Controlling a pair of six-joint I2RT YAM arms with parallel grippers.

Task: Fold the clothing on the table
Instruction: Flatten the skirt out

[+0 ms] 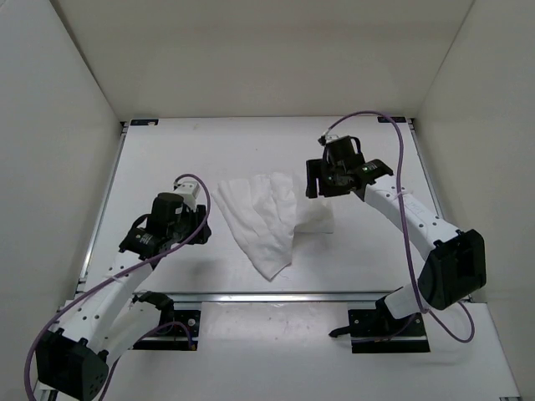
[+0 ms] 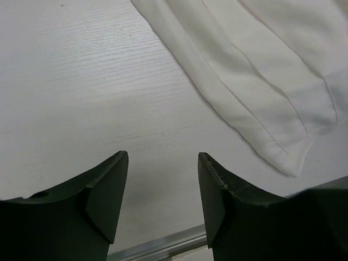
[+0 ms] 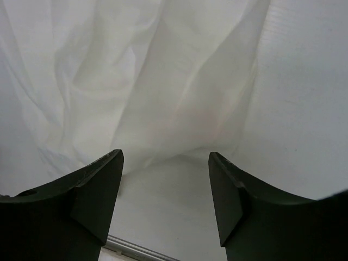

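Loosely bunched clothing (image 1: pixel 269 219) lies between left end effector (image 2: pixel 163 157) and right end effector (image 3: pixel 166 155); both spread, empty.

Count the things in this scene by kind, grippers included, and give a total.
Clothing: 1
Grippers: 2 (left gripper, right gripper)
Total: 3
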